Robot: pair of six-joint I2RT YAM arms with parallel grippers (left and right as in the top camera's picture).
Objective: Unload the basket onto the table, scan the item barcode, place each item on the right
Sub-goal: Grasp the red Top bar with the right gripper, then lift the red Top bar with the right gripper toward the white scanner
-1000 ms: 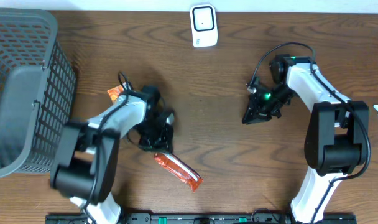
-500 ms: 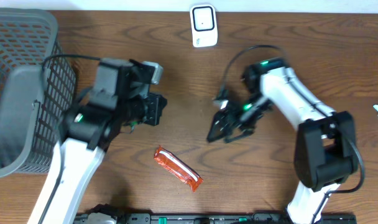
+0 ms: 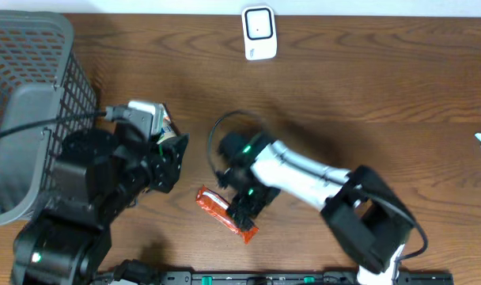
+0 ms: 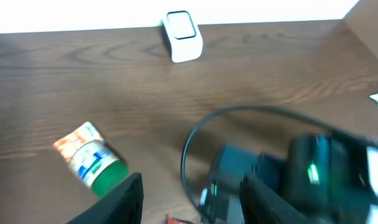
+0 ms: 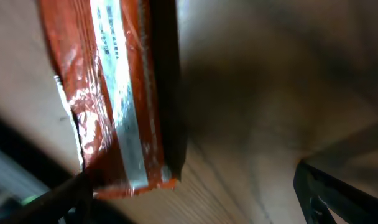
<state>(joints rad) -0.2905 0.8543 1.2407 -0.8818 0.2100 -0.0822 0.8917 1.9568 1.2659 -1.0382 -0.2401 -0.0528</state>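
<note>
Packet (image 3: 225, 212): one, a flat oblong of glossy orange-red foil, lying on the wooden surface (image 3: 383, 95) near its front edge.
Right fingers (image 5: 46, 202): spread wide at the packet's end, gripping nothing.
Left fingers (image 4: 124, 202): parted, empty.
Bottle (image 4: 92, 163): one, cylindrical, green cap, on its side.
Scanner (image 3: 259, 32): one, white, rounded.
Basket (image 3: 35, 47): one, grey mesh; contents unclear.

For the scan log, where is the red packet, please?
Overhead, the red packet lies left of centre near the front edge of the table, partly under the right gripper.
</note>
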